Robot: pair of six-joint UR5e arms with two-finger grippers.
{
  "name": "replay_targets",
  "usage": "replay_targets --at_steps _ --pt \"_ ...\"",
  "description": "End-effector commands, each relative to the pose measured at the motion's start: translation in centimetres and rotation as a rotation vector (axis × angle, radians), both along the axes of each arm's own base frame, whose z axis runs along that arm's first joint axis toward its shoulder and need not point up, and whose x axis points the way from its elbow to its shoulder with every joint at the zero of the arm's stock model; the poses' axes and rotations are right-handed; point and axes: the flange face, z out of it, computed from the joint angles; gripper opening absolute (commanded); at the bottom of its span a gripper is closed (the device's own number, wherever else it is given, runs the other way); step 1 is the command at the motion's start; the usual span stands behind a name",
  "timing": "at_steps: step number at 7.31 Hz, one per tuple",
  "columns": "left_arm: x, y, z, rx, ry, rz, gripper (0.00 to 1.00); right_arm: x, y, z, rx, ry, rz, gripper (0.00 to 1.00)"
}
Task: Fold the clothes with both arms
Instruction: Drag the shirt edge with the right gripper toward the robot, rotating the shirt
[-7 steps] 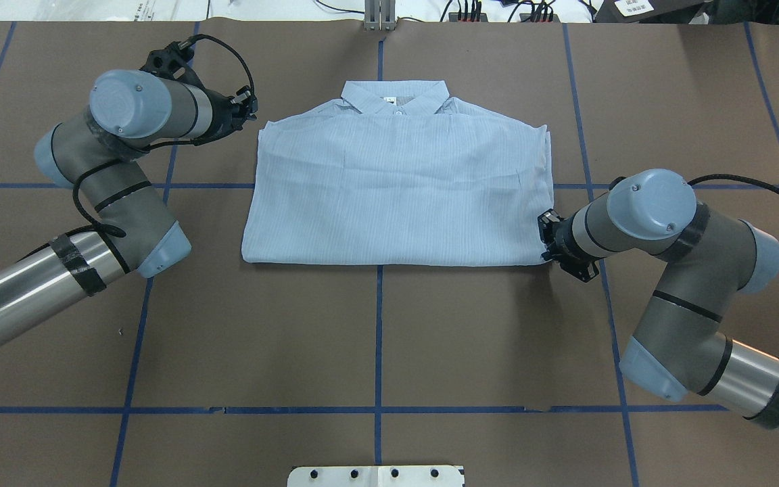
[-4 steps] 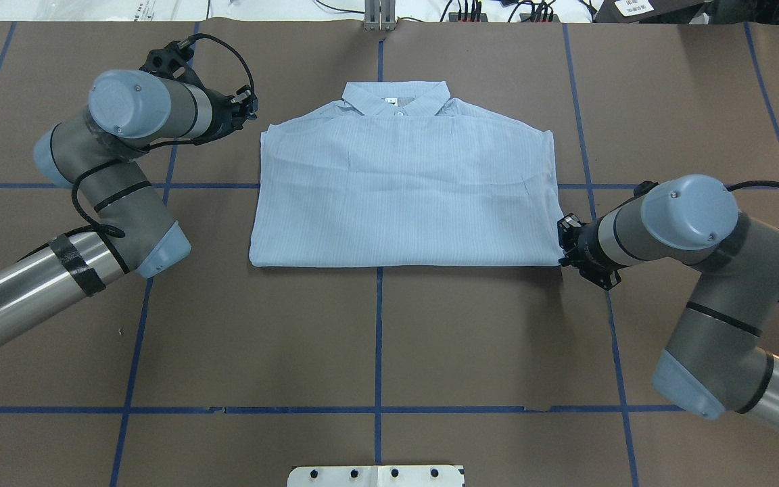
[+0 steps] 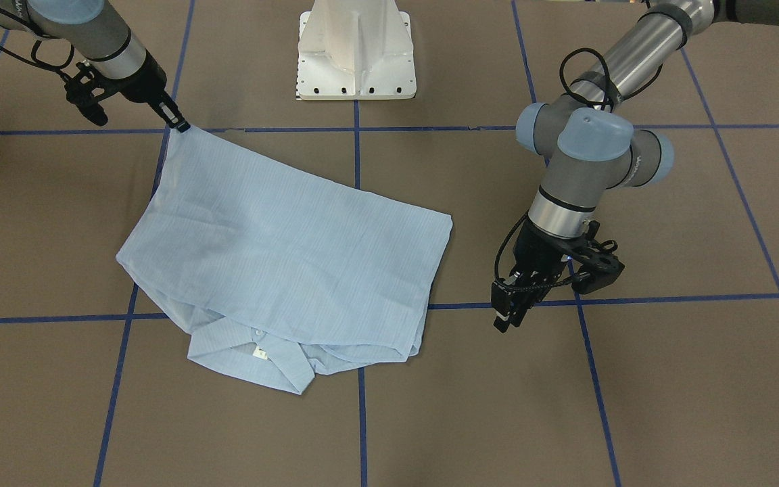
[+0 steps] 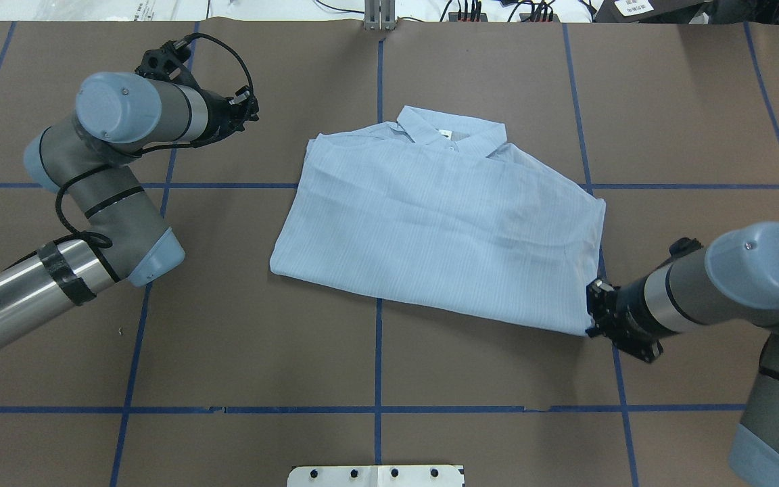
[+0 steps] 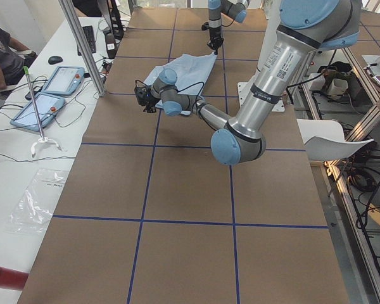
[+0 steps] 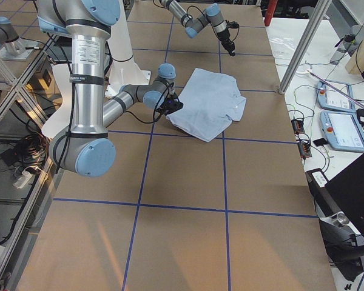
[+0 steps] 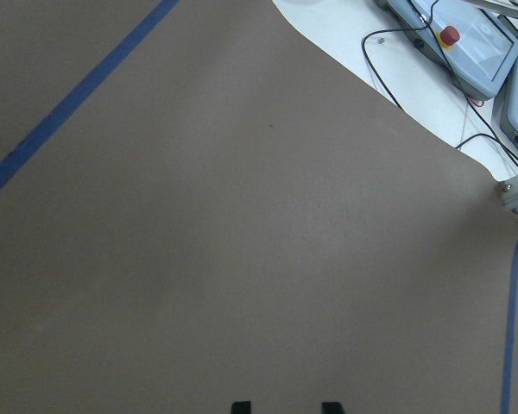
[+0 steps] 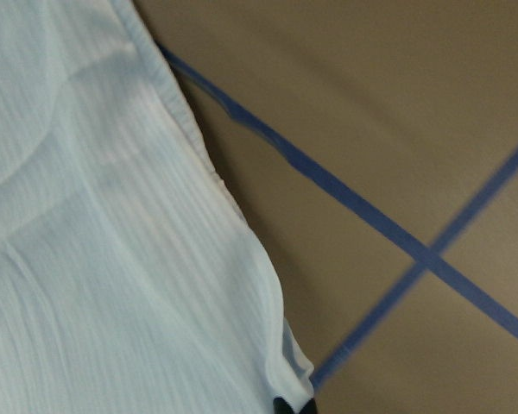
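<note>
Right tool (image 3: 178,123) is pinching the hem corner of the folded shirt (image 4: 443,216) lying skewed mid-worktop (image 4: 376,365), probably to reposition it, while left tool (image 3: 506,318) is hovering open, empty, well apart.

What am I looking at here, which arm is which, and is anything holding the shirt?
Two robot arms work at a brown table marked with blue tape. The overhead view looks from behind the robot, so its left arm enters on the left; the front view faces it, so sides swap. Two side cameras look along the table, and each wrist carries one. A light-blue shirt lies folded, collar away from the robot. The right gripper pinches its near right corner. The left gripper is open, empty, off the cloth.
</note>
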Motion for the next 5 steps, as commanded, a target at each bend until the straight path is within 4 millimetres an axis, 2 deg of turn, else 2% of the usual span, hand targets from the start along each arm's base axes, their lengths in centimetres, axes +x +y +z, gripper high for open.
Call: replay_targets --at_steps 1,2,3,4,5 --pt "-1.2 6.6 -3.1 -0.052 0.089 0.09 0.39 -2.2 8.2 -1.7 -0.111 -0.025 -0.22 0.18" --pt "0.2 9.8 -5.0 -0.095 0.123 0.12 0.39 -3.2 10.5 -1.5 -0.121 -0.007 -0.252 0.38" --pt "1.3 12.8 -7.0 -0.142 0.141 0.149 0.4 -3.4 10.8 -1.5 -0.119 -0.007 -0.257 0.99" --pt "2.1 14.5 -7.5 -0.173 0.137 0.165 0.43 -1.9 7.3 -1.9 -0.119 -0.025 -0.174 1.0" --pt "3.6 15.7 -7.1 -0.191 0.125 0.188 0.47 0.5 2.3 -1.8 -0.103 -0.039 -0.05 1.0"
